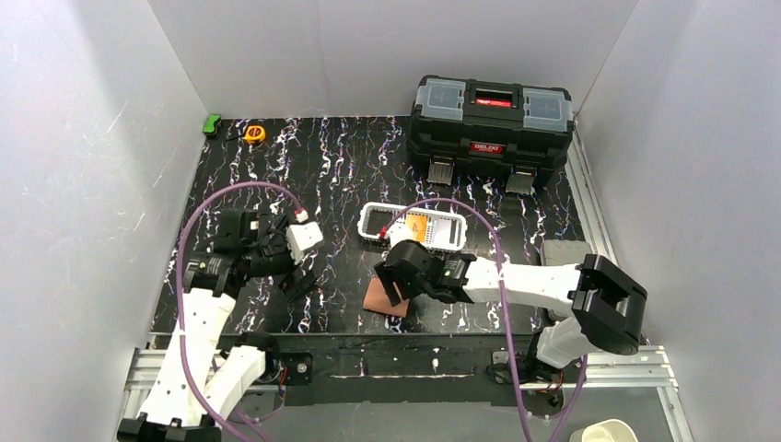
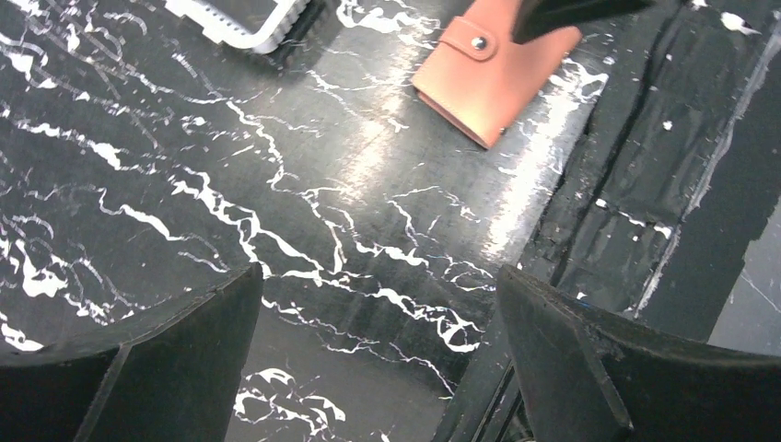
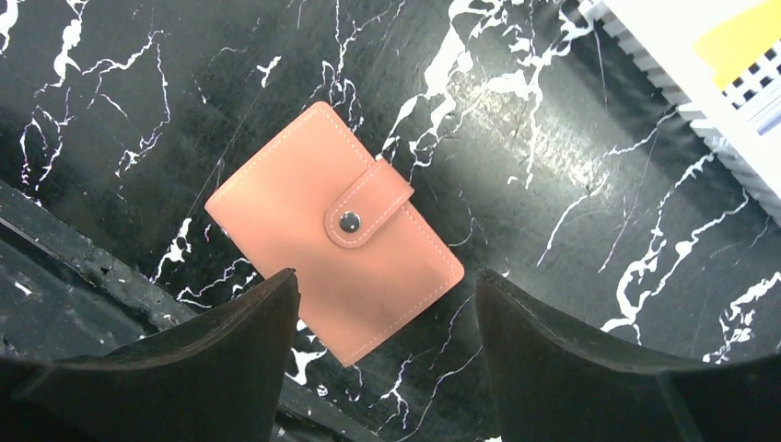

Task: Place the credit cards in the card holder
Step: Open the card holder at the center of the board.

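Observation:
The salmon-pink card holder (image 1: 378, 297) (image 3: 333, 230) lies folded with its snap tab fastened on the black marbled table, near the front edge. My right gripper (image 1: 400, 287) (image 3: 387, 296) hovers just above it, open, and its fingers hold nothing. An orange credit card (image 1: 416, 228) (image 3: 741, 37) lies in the white slotted basket (image 1: 371, 218) behind the holder, with pale cards beside it. My left gripper (image 1: 301, 279) (image 2: 379, 287) stands wide open and empty over bare table, left of the card holder (image 2: 497, 78).
A black toolbox (image 1: 491, 115) stands at the back right. An orange tape measure (image 1: 255, 133) and a green object (image 1: 213, 124) sit at the back left corner. White walls close in three sides. The table's front edge (image 2: 589, 230) runs close to both grippers.

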Tool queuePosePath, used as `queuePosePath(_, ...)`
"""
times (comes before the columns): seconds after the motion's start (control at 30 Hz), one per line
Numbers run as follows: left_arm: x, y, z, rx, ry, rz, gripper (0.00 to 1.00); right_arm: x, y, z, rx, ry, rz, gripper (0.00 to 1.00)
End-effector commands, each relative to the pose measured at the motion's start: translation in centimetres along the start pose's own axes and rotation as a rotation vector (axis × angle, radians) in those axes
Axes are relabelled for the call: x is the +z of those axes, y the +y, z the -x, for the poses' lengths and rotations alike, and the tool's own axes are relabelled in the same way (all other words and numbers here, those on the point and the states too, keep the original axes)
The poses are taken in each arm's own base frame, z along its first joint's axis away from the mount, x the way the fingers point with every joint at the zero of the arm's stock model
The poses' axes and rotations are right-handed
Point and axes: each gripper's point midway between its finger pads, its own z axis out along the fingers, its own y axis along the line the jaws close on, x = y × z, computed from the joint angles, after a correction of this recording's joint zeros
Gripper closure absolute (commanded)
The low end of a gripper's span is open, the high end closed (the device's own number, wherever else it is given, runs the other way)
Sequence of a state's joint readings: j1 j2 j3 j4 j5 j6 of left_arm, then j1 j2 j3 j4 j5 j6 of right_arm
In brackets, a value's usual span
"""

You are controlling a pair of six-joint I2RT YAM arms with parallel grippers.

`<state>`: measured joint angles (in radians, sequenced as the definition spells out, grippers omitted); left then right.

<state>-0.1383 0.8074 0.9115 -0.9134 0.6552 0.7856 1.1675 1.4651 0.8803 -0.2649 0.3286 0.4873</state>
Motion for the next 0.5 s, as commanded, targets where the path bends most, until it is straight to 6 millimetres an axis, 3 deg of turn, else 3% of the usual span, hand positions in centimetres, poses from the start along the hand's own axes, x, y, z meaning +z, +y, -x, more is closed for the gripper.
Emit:
queuePosePath(0.0, 0.5, -3.0, -0.2, 0.105, -0.053, -0.083, 0.02, 0.7, -0.6, 1.4, -0.016, -0.024, 0.025, 0.24)
queuePosePath(0.17, 2.6, -4.1, 0.1, 0.272, -0.106, -0.113, 0.02, 1.6, -1.0, 0.6, 0.071, 0.003, 0.117, 0.27)
queuePosePath(0.47, 8.6, -6.0, -0.2, 0.543, -0.124, -0.187, 0.02, 2.8, 0.8, -1.4, 0.159, 0.057, 0.267, 0.31)
